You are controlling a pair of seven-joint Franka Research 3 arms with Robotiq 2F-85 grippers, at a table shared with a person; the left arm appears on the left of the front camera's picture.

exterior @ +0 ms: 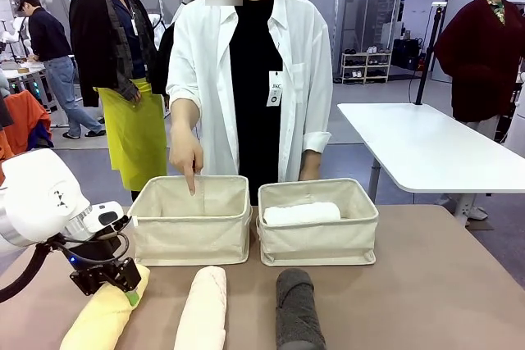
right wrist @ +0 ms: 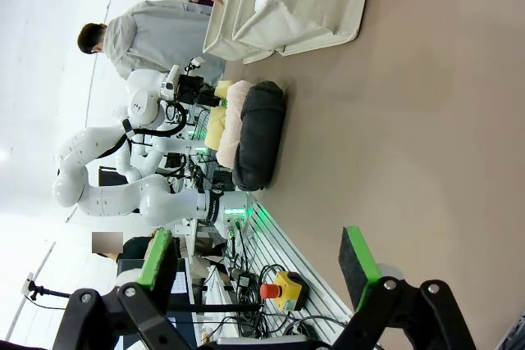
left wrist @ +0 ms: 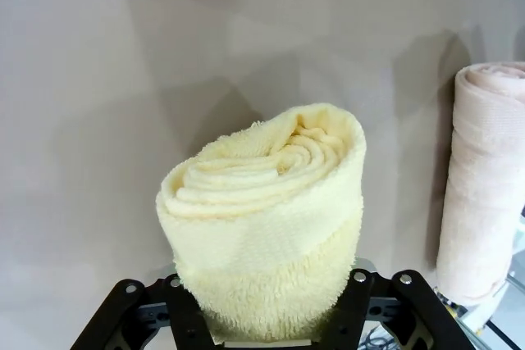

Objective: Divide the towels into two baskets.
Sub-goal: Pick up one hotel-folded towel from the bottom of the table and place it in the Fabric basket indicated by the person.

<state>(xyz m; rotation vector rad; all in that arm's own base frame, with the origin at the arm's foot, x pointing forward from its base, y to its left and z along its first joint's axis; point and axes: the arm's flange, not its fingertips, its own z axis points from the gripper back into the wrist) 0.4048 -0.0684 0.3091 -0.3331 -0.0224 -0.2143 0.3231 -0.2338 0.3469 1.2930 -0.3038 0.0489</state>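
The yellow towel (exterior: pixel 100 315) lies at the front left of the table, and my left gripper (exterior: pixel 119 283) is shut on its far end. In the left wrist view the yellow towel (left wrist: pixel 267 202) looks pinched between the black fingers (left wrist: pixel 187 317). Beside it lie the pale cream towel (exterior: pixel 203 309) and the dark grey towel (exterior: pixel 297 311). The white towel (exterior: pixel 302 213) rests in the right basket (exterior: pixel 318 243). A person's hand (exterior: pixel 189 157) points a finger down into the left basket (exterior: pixel 190 235). My right gripper (right wrist: pixel 256 264) hangs open above bare table, well short of the dark grey towel (right wrist: pixel 258 133).
The brown table (exterior: pixel 435 284) has free room at the right. The person in a white shirt stands right behind both baskets. A white table (exterior: pixel 426 141) and other people are farther back. A red stop button (right wrist: pixel 271 291) sits below the table's near edge.
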